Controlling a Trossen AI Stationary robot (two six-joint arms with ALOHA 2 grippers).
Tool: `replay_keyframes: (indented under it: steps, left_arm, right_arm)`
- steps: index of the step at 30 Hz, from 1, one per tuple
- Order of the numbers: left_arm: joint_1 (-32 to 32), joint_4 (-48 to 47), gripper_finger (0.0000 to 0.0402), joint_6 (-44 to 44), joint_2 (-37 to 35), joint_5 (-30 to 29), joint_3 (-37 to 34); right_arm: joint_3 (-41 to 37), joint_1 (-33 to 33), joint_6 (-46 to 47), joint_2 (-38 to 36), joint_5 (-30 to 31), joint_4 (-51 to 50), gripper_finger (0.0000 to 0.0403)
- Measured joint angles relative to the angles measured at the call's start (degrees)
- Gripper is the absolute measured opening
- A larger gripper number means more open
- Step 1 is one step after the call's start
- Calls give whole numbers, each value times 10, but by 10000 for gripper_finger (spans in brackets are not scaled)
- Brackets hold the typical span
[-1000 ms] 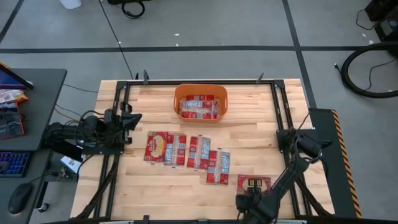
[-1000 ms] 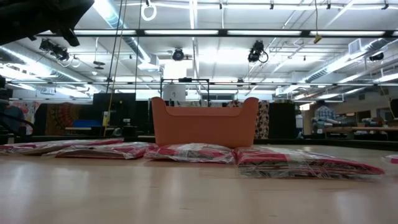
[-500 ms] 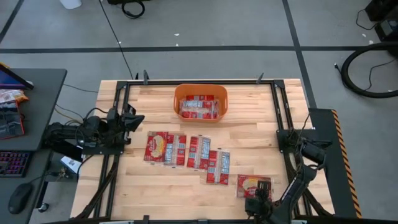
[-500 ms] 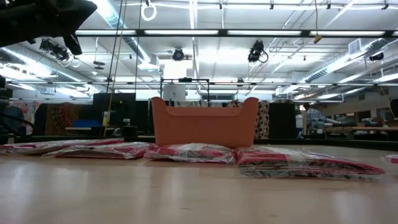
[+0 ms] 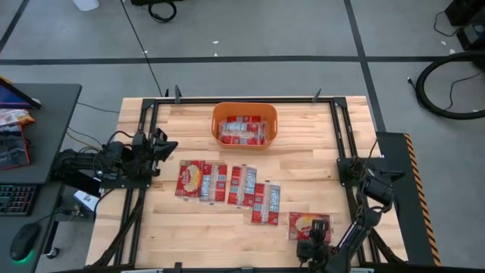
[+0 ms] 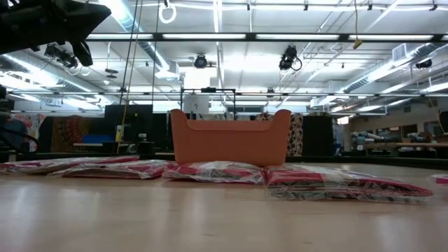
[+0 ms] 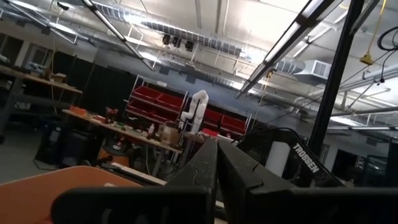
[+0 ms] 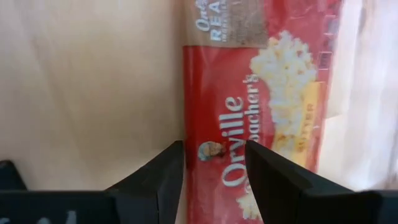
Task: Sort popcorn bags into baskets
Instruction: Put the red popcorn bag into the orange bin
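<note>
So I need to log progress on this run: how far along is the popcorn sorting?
Early on. The orange basket already holds a few popcorn bags. In hand: the right gripper, open, is over the lone bag at the table's near edge, its fingers at one edge of it, not yet gripping. Left: that bag plus the row of bags mid-table. The left gripper waits, shut, at the left side.

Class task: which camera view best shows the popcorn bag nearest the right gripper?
The right wrist view: the bag is large in it, label readable. The high view shows it small, beside the right gripper. The low and left wrist views don't clearly show it.
</note>
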Motion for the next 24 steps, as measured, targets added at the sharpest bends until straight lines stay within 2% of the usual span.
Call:
replay_keyframes:
  steps: [9, 13, 19, 24]
  left_arm:
    - [0, -7, 18, -2, 0, 0, 0]
    - [0, -7, 18, -3, 0, 0, 0]
    - [0, -7, 18, -3, 0, 0, 0]
    - [0, -7, 18, -3, 0, 0, 0]
  right_arm:
    - [-2, 5, 13, 13, 14, 14, 155]
    - [-3, 6, 11, 13, 5, 16, 114]
    - [6, 3, 9, 16, -5, -7, 19]
    - [61, -18, -6, 19, -14, -109, 16]
